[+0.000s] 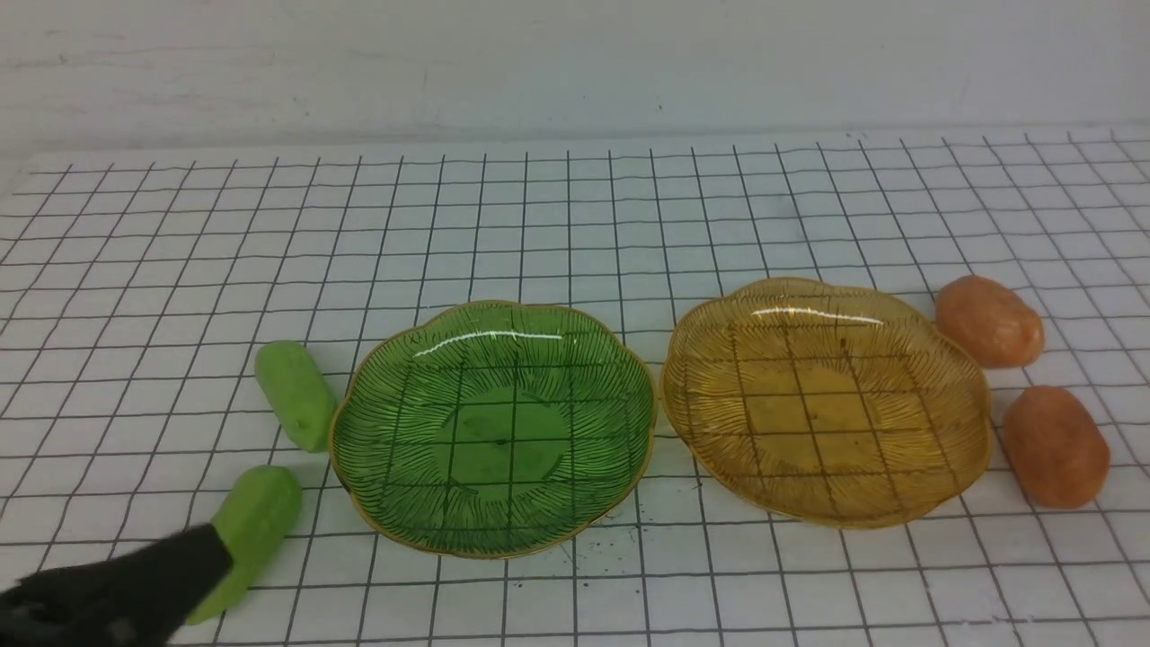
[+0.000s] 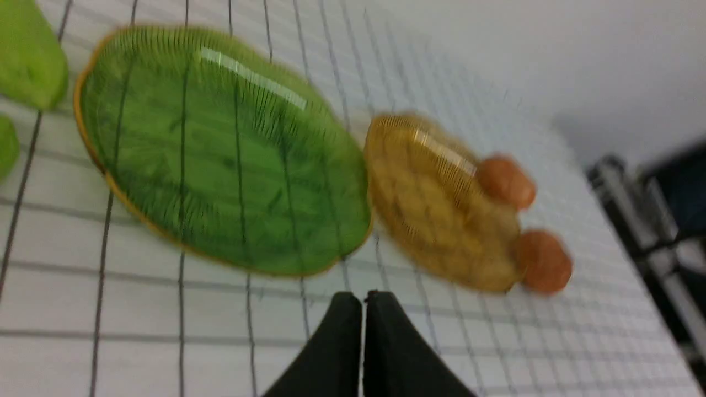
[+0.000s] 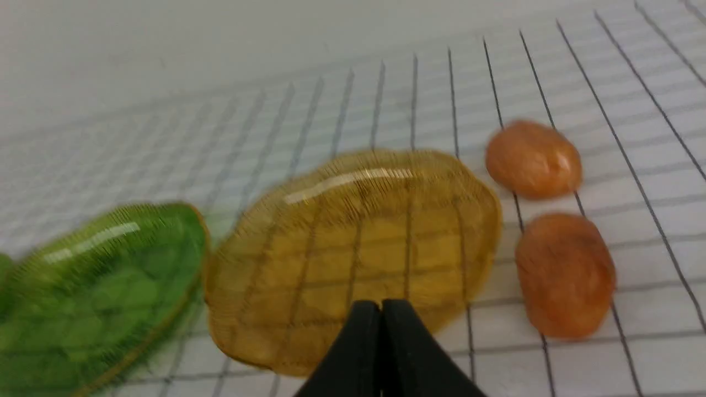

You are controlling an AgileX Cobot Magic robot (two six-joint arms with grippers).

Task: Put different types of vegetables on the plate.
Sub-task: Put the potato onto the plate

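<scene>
Two light-green cucumber pieces (image 1: 295,394) (image 1: 252,530) lie on the table left of an empty green glass plate (image 1: 492,428). Two orange-brown potato pieces (image 1: 988,320) (image 1: 1055,446) lie right of an empty amber glass plate (image 1: 827,400). My left gripper (image 1: 211,550) is at the front left, its tip over the near cucumber's front end; in the left wrist view its fingers (image 2: 363,298) are shut and empty. My right gripper (image 3: 380,304) does not show in the front view; in its wrist view it is shut and empty, near the amber plate (image 3: 353,248) and the potatoes (image 3: 565,273).
The table is covered by a white sheet with a black grid (image 1: 575,225), ending at a white wall at the back. A dark metal frame (image 2: 651,220) stands past the table's right side in the left wrist view.
</scene>
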